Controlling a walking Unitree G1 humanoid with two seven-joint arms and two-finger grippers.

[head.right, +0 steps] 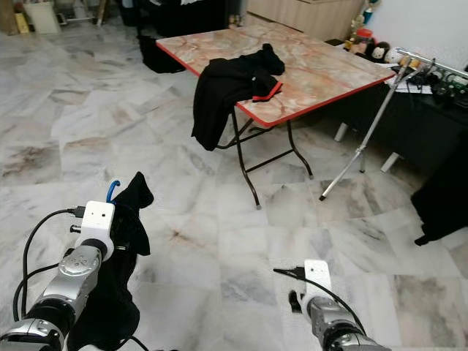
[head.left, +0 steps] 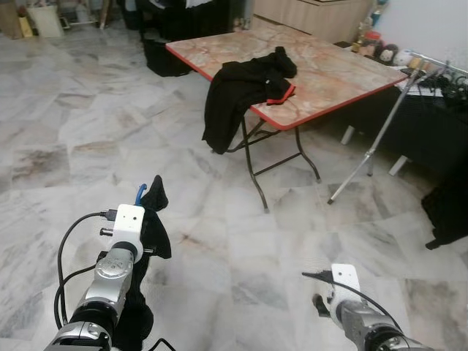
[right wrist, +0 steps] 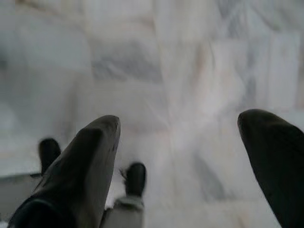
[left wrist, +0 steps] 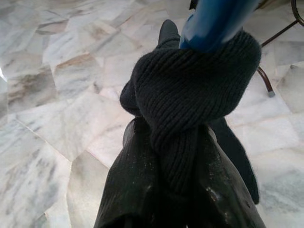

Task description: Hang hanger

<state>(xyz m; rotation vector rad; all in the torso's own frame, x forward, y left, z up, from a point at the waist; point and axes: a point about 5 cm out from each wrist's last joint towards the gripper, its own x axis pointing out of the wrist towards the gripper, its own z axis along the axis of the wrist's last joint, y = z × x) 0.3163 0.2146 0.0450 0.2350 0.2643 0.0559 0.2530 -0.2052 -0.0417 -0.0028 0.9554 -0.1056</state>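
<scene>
A humanoid robot stands on a marble-tiled floor [head.left: 88, 124], its left gripper [left wrist: 166, 175] raised at the lower left with its jaws closed on a black knit garment [left wrist: 190, 90] that is draped over a blue hanger [left wrist: 213, 19]. From the head cameras, the hanger's blue hook [head.left: 141, 191] pokes up just above the white wrist housing, and the dark cloth hangs down beside the silver left arm. The right gripper [right wrist: 185, 156] is held low at the lower right, its jaws spread wide with nothing between them and pale floor tiles below. Ahead of the robot stands a folding desk [head.left: 329, 73] with a red-edged, marble-patterned top; a second black garment with a red trim [head.left: 245, 88] lies on its near corner and spills over the edge toward the floor. To the right of the desk, a light metal pole [head.left: 376, 139] leans at an angle, its foot on the tiles, and another dark cloth [head.left: 447, 205] hangs at the far right edge.
</scene>
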